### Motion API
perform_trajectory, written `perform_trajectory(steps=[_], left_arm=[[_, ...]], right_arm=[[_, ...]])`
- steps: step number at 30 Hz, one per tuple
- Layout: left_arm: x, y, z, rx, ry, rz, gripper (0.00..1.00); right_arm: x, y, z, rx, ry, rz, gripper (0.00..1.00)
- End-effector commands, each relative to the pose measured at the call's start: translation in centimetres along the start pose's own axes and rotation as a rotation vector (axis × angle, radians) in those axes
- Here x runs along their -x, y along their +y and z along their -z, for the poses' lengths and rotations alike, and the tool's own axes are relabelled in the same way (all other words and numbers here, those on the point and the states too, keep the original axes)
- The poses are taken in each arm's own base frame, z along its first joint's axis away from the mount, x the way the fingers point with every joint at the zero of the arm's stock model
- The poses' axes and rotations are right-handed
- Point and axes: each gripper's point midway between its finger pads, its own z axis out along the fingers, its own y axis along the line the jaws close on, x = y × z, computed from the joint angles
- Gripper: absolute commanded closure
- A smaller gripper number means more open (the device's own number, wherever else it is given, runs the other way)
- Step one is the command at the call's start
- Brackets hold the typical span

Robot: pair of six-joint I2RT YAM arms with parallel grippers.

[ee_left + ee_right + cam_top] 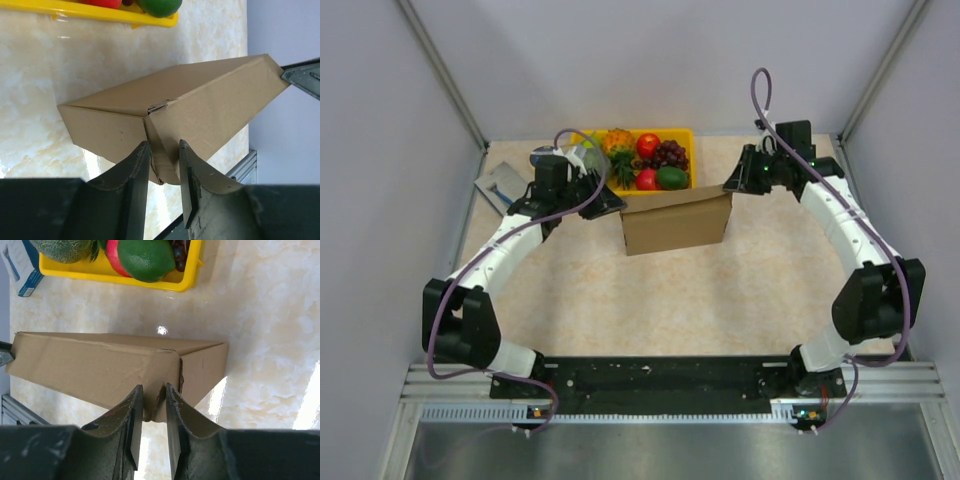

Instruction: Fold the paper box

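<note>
Left pincer (pixel 164 165) and right pincer (pixel 151 407) are each clamped on opposite ends of the plain brown corrugated cardboard paper box (pixel 675 222), which lies crosswise between them, equally near both, on the counter (pixel 650 300).

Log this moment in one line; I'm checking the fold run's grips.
paper box: formed, before yellow tray | left gripper: astride its left end, grip unclear | right gripper: pinching its right end

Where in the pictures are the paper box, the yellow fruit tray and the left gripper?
paper box (pixel 675 230), top external view, its near wall.
yellow fruit tray (pixel 80 272), right wrist view, its near wall.
left gripper (pixel 163 150), left wrist view, midway between its fingertips.
</note>
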Motion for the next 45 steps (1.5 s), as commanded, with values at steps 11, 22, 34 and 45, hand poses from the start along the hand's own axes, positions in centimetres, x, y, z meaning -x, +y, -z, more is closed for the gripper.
perform_trajectory(steps=[11,22,34,45], left_arm=[[-0.5,1.5,-0.6,0.035,-0.014,-0.008,0.87],[-1.7,2.1,-0.4,0.030,0.008,-0.035,0.77],[-0.9,1.6,-0.1,0.024,0.010,-0.080,0.41],[-3.6,4.8,-1.8,0.023,0.043,-0.040,0.66]], right_arm=[[-1.3,-1.3,0.7,0.084,-0.179,-0.091,1.00],[-2.6,-1.1,0.8,0.139,-0.211,-0.003,0.78],[-1.0,-0.5,3.3,0.244,-0.107,-0.069,0.32],[-5.8,-2.9,-1.0,0.345,-0.077,-0.113,0.67]])
